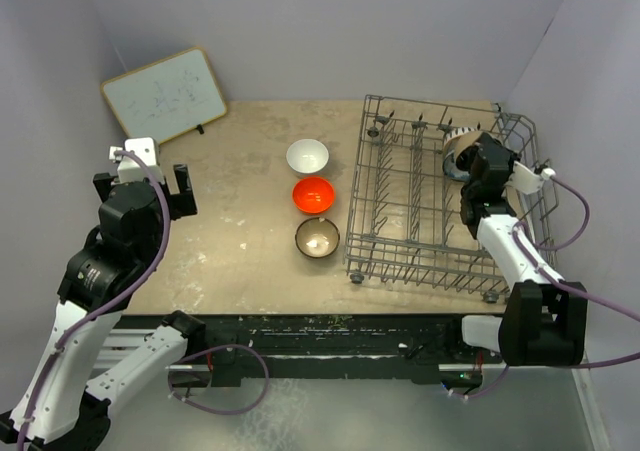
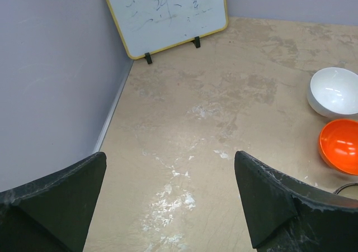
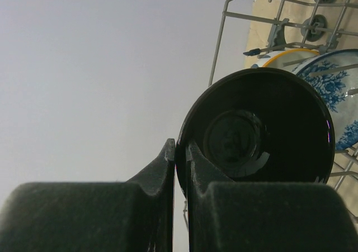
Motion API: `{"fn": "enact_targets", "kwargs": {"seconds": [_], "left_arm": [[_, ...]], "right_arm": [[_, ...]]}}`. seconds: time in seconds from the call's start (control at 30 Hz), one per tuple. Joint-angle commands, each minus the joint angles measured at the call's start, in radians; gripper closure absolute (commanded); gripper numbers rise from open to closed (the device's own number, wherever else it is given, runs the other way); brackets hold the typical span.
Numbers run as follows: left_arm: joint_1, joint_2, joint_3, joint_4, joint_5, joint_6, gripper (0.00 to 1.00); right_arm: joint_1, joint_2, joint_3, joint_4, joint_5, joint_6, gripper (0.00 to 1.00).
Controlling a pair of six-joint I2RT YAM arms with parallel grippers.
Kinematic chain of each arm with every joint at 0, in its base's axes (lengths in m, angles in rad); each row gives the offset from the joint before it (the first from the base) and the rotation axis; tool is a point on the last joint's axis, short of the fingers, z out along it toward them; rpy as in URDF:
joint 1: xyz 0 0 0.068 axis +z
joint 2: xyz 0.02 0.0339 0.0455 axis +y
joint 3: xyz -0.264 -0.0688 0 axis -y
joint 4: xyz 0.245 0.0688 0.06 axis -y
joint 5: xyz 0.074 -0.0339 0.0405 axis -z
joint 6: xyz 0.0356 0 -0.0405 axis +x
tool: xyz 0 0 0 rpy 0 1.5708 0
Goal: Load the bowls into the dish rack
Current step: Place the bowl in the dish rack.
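Left gripper [image 2: 170, 174] hangs wide open and empty over the scuffed, white-flecked beige table [image 2: 235, 95]. Right gripper [image 3: 180, 151] is pinched on the rim of the black bowl [image 3: 251, 134], held on edge at the rack's [image 1: 400, 206] right end. The right wrist view shows a blue-and-white bowl [image 3: 338, 90] just behind it. The brown bowl [image 1: 317, 238], orange bowl [image 1: 313, 194] and white bowl [image 1: 307, 156] line up left of the rack. Far back, a whiteboard [image 1: 165, 96] leans on the lilac wall, its scribbles unreadable.
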Motion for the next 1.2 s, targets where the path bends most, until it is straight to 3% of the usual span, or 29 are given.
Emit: {"fn": "enact_targets", "kwargs": {"seconds": [0.0, 0.27, 0.47, 0.87, 1.17], "left_arm": [[-0.015, 0.004, 0.001, 0.049, -0.016, 0.014, 0.01], [-0.039, 0.008, 0.010, 0.049, -0.025, 0.022, 0.01], [-0.043, 0.014, 0.021, 0.045, -0.038, 0.027, 0.01], [-0.043, 0.025, 0.014, 0.051, -0.055, 0.037, 0.01], [-0.043, 0.027, 0.008, 0.053, -0.051, 0.036, 0.01]], "right_arm": [[0.039, -0.027, 0.010, 0.090, 0.115, 0.082, 1.00], [0.092, -0.068, -0.037, -0.042, 0.249, 0.255, 1.00], [0.112, -0.018, 0.054, -0.239, 0.331, 0.338, 1.00], [0.112, 0.110, -0.051, 0.119, 0.337, 0.341, 1.00], [0.111, 0.127, -0.084, 0.109, 0.345, 0.351, 1.00]]}}
